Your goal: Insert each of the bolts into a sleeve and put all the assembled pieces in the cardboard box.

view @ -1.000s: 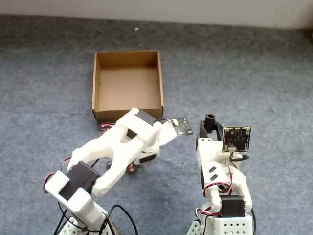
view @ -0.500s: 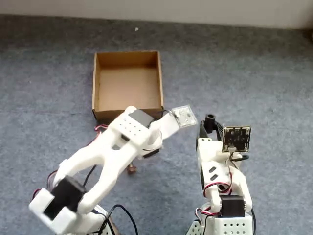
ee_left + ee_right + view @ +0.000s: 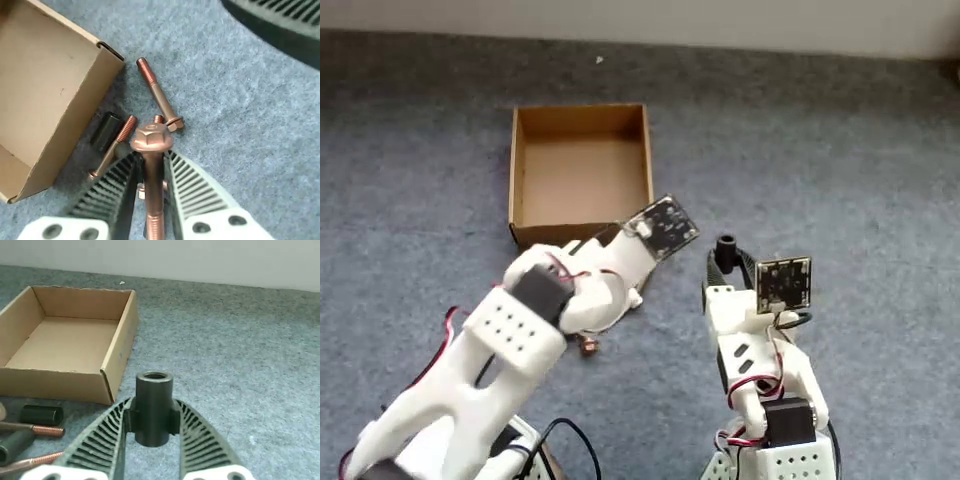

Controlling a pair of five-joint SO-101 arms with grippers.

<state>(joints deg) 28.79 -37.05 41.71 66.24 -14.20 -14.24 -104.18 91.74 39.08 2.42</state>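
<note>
Off the brown cardboard box's (image 3: pixel 647 160) near right corner, my right gripper (image 3: pixel 151 410) clamps a black cylindrical sleeve (image 3: pixel 154 390) upright, bore up. Just left, my left gripper (image 3: pixel 151 156) pinches a copper hex-head bolt (image 3: pixel 149 142) lengthwise, head up; I judge its shank must align with that bore.

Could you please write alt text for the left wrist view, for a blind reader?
The left gripper grips a copper bolt, hex head pointing toward the camera. Beyond it, on grey carpet, loose bolts and a black sleeve lie beside a corner of the cardboard box.
</note>
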